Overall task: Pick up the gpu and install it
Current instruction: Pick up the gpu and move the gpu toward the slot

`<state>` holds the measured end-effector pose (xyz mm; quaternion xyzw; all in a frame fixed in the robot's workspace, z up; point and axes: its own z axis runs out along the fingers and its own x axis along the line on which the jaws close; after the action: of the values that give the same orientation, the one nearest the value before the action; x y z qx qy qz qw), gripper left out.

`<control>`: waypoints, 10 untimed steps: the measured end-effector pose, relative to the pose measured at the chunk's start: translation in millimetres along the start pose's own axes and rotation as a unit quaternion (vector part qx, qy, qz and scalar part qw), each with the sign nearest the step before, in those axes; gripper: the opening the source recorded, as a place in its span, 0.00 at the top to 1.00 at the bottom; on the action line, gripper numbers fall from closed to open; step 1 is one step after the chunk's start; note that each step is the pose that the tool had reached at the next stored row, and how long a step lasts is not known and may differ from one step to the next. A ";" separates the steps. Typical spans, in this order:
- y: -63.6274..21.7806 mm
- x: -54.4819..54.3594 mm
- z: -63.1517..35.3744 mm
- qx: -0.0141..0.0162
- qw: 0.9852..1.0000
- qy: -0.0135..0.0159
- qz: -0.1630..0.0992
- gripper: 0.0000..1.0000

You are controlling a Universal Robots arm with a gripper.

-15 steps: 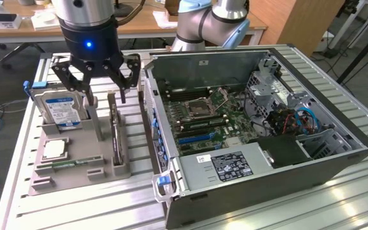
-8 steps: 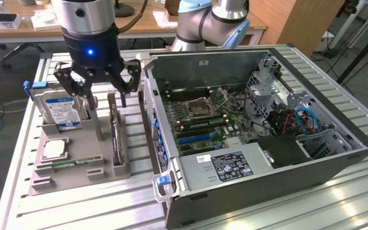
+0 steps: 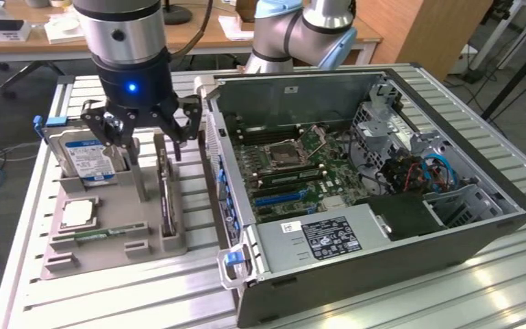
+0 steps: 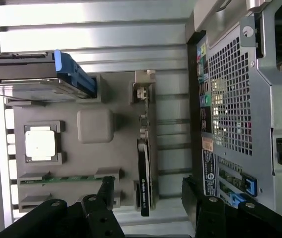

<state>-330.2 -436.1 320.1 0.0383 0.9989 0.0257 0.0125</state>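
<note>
The gpu (image 3: 166, 195) stands on its long edge in a narrow slot of a grey holder tray (image 3: 107, 255), on the tray's side nearest the computer case; from the wrist view it shows edge-on as a thin strip with a black face. The end effector (image 3: 151, 140) hangs above the tray with its fingers spread wide and nothing between them; in the wrist view one black finger (image 4: 101, 201) lies to one side of the card's line and the other finger to the far side, both apart from the card. The same tray carries a silver hard drive (image 3: 85, 161) with a blue-and-white label, upright in a slot on the side away from the case, a small square silver CPU chip (image 3: 79, 212) lying flat in its own pocket, and a green memory stick (image 3: 94, 235) set lengthwise in a slot just beside that pocket. The tray rests on a slatted metal surface (image 3: 135, 298). Just beside it, on the exterior view's right, an open computer case (image 3: 482, 240) lies on its side. Inside it sits a green motherboard (image 3: 322, 147) with a square socket (image 3: 286, 147) and a blue slot (image 3: 277, 197), a bundle of blue and red cables (image 3: 427, 171), and a grey cover bearing a black label (image 3: 330, 236)
</note>
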 end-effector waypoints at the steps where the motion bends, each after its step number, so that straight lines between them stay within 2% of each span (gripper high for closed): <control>1: -0.1 0.0 2.0 0.000 1.000 0.000 0.000 0.34; 10: -0.9 0.3 15.3 0.000 1.000 0.000 0.000 0.34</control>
<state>-330.2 -436.2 304.8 0.0383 0.9989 0.0257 0.0125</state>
